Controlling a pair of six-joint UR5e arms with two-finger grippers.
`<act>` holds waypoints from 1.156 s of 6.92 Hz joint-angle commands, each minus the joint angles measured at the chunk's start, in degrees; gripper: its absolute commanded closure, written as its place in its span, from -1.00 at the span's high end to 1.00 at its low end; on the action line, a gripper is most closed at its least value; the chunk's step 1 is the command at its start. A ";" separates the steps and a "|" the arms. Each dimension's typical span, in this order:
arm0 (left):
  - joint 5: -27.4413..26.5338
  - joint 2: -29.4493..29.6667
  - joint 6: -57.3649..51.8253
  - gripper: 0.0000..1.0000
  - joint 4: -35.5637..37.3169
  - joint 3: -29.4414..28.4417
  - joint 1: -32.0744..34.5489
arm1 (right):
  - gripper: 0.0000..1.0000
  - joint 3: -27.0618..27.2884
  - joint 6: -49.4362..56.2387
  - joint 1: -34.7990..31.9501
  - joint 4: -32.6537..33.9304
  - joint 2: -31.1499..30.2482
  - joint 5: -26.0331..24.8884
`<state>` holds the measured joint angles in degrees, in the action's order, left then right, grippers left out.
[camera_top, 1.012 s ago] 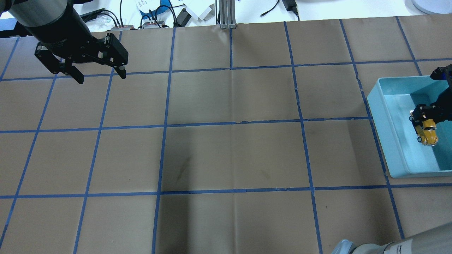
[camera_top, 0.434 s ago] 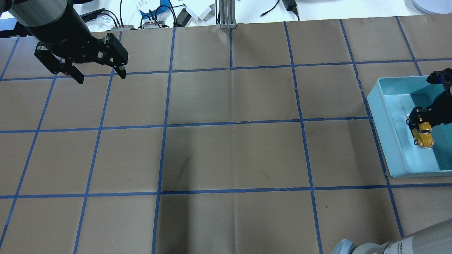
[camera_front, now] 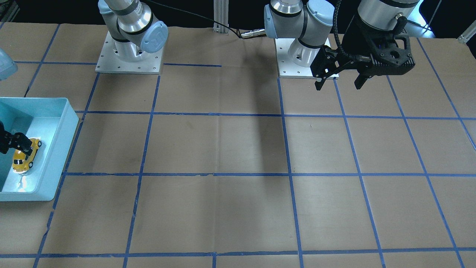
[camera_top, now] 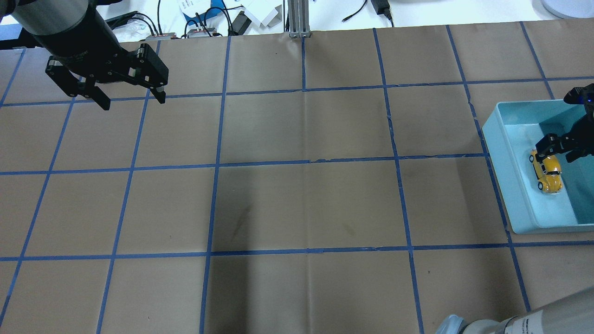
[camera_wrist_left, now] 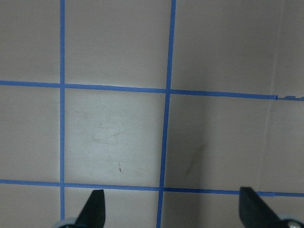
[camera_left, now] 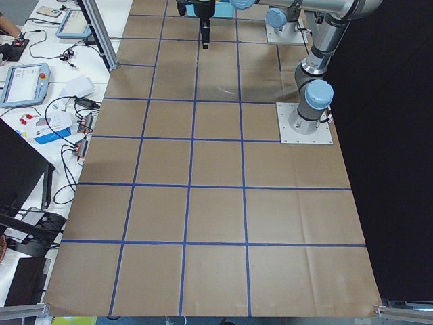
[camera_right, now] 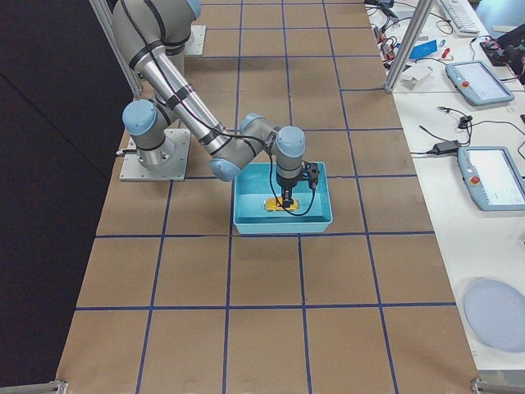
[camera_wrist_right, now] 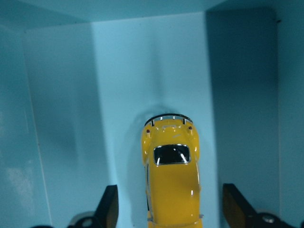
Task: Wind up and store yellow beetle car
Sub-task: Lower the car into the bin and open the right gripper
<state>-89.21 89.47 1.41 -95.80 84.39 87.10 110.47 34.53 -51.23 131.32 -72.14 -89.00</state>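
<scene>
The yellow beetle car [camera_top: 547, 171] lies on its wheels on the floor of the light blue bin [camera_top: 513, 185] on the table's right side. My right gripper [camera_top: 562, 147] hangs open just above the car's rear. In the right wrist view the car [camera_wrist_right: 172, 185] sits between the two fingers [camera_wrist_right: 108, 205] with a gap on each side. The car [camera_front: 25, 155] also shows in the front view and the right view [camera_right: 281, 206]. My left gripper [camera_top: 132, 98] is open and empty, high over the table's far left.
The bin [camera_front: 61, 149] stands well in from the table's right edge, its walls close around my right gripper [camera_right: 287, 197]. Brown paper with a blue tape grid covers the table. Cables and boxes [camera_top: 209, 21] lie beyond the far edge.
My right gripper has opened and let go of the car. The car has dropped from a tilted hold onto the bin's floor. The left arm has not moved.
</scene>
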 commanded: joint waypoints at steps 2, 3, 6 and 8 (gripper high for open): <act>-0.17 0.00 0.00 1.00 -0.09 0.08 0.00 | 1.00 -2.09 -2.77 -1.14 0.78 -1.68 0.94; -0.52 0.00 0.00 1.00 -0.09 0.08 0.00 | 1.00 -4.11 -7.41 -2.89 0.26 -2.39 1.03; -0.88 -0.26 -1.32 1.00 -0.87 0.08 0.09 | 1.00 -12.10 -18.98 -11.41 -12.79 -7.48 0.06; -0.88 -0.26 -1.32 1.00 -0.79 -0.01 0.09 | 1.00 -20.78 -23.42 -20.17 -21.23 -8.89 -3.08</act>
<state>-90.07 89.24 0.12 -96.55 84.41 87.19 94.93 15.00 -66.08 115.86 -80.04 -90.07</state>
